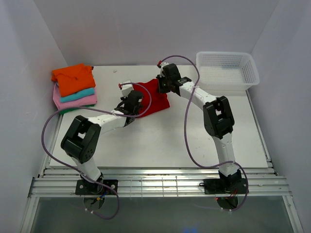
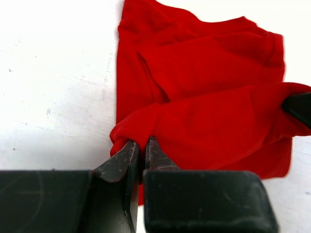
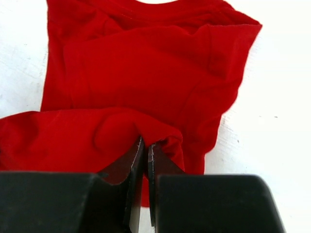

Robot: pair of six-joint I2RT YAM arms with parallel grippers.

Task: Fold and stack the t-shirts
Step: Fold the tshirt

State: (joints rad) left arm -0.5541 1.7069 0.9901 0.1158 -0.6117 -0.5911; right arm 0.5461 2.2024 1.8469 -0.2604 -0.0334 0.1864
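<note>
A bright red t-shirt (image 1: 154,99) lies partly folded in the middle of the table. My left gripper (image 1: 132,101) is shut on its near-left edge, pinching a fold of red cloth (image 2: 165,121) between its fingertips. At the shirt's far edge, my right gripper (image 1: 166,83) is shut on another fold of the same red shirt (image 3: 146,73). The held strip of cloth stretches between the two grippers above the rest of the shirt. A stack of folded t-shirts (image 1: 74,89) sits at the far left: orange on top, then teal, pink and a dark green edge.
A white plastic mesh basket (image 1: 226,71) stands at the far right corner. White walls close in the table on the left, back and right. Purple cables loop from both arms over the table.
</note>
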